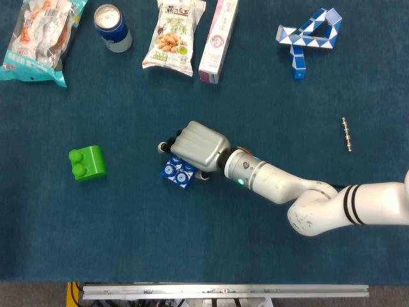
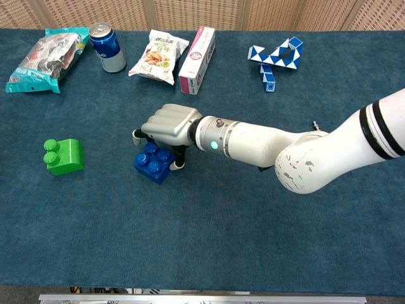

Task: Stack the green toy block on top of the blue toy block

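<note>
Blue toy block (image 1: 178, 173) half under robot hand (image 1: 197, 146)

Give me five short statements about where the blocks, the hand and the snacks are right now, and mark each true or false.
1. The green toy block sits on top of the blue toy block. False: it lies alone on the cloth, well to the left of the blue one.
2. The right hand is at the blue toy block, its back covering the block's far side. True.
3. The left hand holds the green toy block. False: no left hand shows in either view, and nothing touches the green block.
4. The soda can stands upright at the far edge, between two snack bags. True.
5. The blue-and-white twist puzzle lies beside the green toy block. False: it lies at the far right.
</note>
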Controlling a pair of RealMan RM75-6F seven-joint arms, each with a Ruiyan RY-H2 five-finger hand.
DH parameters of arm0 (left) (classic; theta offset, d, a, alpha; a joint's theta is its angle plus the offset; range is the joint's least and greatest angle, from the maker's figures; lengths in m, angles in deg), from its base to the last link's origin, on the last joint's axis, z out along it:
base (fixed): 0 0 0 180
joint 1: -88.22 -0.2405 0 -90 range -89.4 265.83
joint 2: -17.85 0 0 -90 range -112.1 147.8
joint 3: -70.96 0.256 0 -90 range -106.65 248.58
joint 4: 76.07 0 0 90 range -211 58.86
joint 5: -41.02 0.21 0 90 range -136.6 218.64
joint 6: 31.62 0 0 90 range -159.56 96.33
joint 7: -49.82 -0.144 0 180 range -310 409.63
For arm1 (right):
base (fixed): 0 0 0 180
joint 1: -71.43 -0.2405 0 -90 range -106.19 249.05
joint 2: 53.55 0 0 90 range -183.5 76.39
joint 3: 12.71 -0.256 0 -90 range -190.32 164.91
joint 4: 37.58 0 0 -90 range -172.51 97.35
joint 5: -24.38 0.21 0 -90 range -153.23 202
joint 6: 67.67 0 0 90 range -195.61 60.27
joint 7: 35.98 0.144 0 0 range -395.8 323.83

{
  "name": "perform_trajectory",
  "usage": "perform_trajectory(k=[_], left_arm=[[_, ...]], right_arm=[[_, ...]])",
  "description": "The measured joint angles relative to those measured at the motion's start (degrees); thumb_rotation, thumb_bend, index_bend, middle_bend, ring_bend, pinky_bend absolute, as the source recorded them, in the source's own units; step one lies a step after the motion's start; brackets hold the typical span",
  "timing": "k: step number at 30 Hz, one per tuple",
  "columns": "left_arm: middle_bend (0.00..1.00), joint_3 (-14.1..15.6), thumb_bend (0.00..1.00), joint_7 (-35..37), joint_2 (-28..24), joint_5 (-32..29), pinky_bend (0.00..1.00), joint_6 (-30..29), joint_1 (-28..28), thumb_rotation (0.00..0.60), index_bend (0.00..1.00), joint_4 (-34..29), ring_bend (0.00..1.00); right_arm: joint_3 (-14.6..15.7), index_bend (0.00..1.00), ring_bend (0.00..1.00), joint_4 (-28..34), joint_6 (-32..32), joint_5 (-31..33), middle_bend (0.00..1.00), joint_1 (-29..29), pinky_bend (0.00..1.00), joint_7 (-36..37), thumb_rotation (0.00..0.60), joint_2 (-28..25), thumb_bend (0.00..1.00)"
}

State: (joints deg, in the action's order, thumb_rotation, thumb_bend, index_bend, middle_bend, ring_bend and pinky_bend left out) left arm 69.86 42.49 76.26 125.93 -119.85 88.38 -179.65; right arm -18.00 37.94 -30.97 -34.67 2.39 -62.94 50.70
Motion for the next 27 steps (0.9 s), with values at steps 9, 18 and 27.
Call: perform_trajectory(k=[9,18,27], left_arm=[[0.34,-0.07,0.22,0.48,-0.04,0.05,0.24,-0.24,-0.13,0.600,0.32,0.24,0.31],[0.34,-0.14,0.22,0.74,-0.04,0.29,0.24,-0.32,-0.09,0.600,0.32,0.37,0.31],[0.34,-0.11,0.22,0.61,-0.02,0.44,0.24,-0.29,-0.06,0.600,0.31,0.30,0.31]], right_arm=[[0.19,0.33,0.36,-0.23,-0.63,-1.20,0.42,-0.49,0.52,-0.55,0.600,0.22,0.15],[0.17,0.48,0.36,-1.25,0.14,-1.49,0.47,-0.19,0.52,-1.24,0.600,0.62,0.21],[-0.98,0.50,0.36,-2.14,0.89,-0.18,0.49,0.18,0.52,-1.40,0.600,0.32,0.21]])
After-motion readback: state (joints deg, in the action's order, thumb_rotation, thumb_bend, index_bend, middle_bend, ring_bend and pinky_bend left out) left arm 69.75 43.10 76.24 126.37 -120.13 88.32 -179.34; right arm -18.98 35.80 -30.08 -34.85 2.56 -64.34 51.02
